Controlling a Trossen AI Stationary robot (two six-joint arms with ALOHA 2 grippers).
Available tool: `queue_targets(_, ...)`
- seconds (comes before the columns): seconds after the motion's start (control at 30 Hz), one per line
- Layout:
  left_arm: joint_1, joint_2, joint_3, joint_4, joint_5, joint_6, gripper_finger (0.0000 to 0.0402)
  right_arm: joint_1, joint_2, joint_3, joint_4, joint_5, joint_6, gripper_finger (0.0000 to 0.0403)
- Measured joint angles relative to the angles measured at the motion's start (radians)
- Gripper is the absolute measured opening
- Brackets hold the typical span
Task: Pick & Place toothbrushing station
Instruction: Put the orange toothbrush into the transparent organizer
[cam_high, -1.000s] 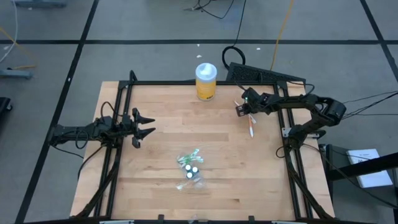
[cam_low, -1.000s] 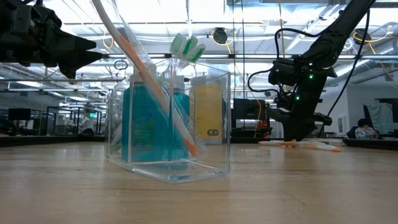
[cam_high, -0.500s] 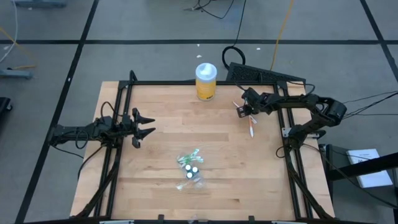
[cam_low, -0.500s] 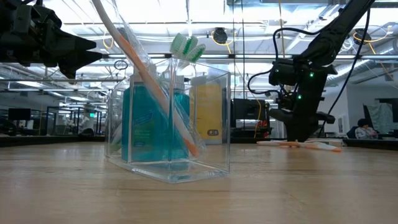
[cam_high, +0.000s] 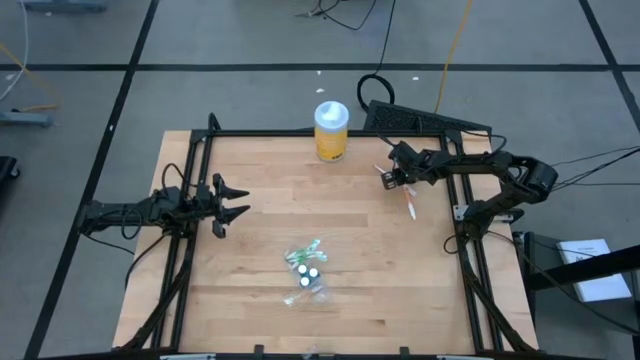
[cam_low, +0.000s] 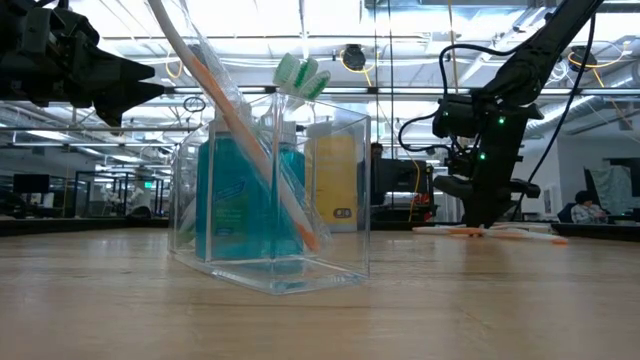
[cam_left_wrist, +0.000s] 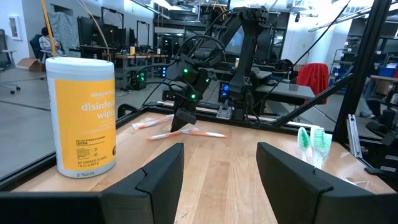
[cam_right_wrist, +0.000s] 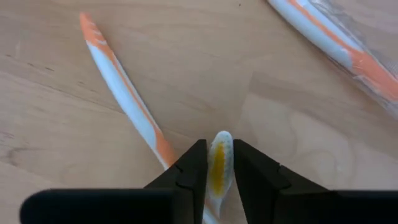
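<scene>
The toothbrush (cam_high: 410, 203) by the right gripper (cam_high: 388, 178) has been swung since the earlier frame, its far end now lying farther right. Its end is pinched between that gripper's closed fingers (cam_right_wrist: 186, 174), down at the table's (cam_high: 250, 230) far right. The left gripper (cam_high: 232, 201) is held open at the left edge. The station (cam_high: 306, 270) stands near the middle front.

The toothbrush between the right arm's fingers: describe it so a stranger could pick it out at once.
Start at the yellow jar with the white lid at the table's far edge, then look toward the right arm. Its right hand is down at the wood, fingers on either side of a white-and-orange toothbrush. A second orange-and-white brush lies loose close by; only this one sits between the fingers.
</scene>
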Motion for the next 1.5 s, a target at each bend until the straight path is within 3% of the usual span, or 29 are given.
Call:
queue_targets(0.4,0.000,0.000,0.000,0.000,0.000,0.000,0.0209,0.000,-0.036,-0.005,0.047,-0.006,-0.050,0.0051)
queue_targets(0.77,0.000,0.000,0.000,0.000,0.000,0.000,0.0209,0.045,-0.230,-0.005,0.113,-0.003,-0.113,0.0050)
queue_targets(1.07,0.000,0.000,0.000,0.000,0.000,0.000,0.0209,0.146,-0.320,-0.004,0.325,-0.002,-0.204,0.0050)
queue_targets(1.5,0.000,0.000,0.000,0.000,0.000,0.000,0.0209,0.362,-0.325,-0.002,0.623,-0.032,-0.310,0.0050)
